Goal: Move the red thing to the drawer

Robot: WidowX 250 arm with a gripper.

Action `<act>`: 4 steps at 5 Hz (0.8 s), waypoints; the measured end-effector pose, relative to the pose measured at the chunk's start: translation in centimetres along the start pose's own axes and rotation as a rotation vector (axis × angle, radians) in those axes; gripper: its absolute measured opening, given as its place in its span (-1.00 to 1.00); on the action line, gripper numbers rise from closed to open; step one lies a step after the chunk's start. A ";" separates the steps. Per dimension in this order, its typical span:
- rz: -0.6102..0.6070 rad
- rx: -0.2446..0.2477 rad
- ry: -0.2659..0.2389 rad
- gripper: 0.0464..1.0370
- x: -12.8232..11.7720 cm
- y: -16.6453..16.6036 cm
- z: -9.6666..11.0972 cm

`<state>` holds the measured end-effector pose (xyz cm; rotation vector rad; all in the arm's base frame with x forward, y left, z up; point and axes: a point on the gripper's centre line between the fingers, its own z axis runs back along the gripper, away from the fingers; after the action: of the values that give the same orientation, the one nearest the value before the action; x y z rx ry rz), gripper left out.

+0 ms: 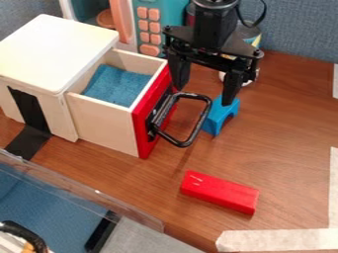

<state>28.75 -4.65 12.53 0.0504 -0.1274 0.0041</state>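
The gripper [206, 94] hangs at the top centre, over the right side of the drawer's black handle, with its two fingers spread and nothing between them. A red block [220, 191] lies flat on the wooden table, below and apart from the gripper. The drawer [104, 121], pale wood with a red front, stands pulled out from a white cabinet [55, 48]. Blue cloth lines the inside of the drawer.
A small blue arch-shaped block [221, 114] stands just right of the handle. Behind are a teal toy microwave [159, 20] and cans. A clear panel [79, 189] edges the lower left; pale tape [277, 240] marks the lower right.
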 end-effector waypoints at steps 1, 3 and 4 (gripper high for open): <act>-0.012 0.001 0.028 0.93 -0.2 -0.1 -0.8; -0.344 -0.048 0.016 0.93 -0.3 -1.2 -1.9; -0.587 -0.083 0.037 0.93 -0.5 -1.7 -2.6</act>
<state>28.58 -6.18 9.83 0.0031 -0.0716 -0.5859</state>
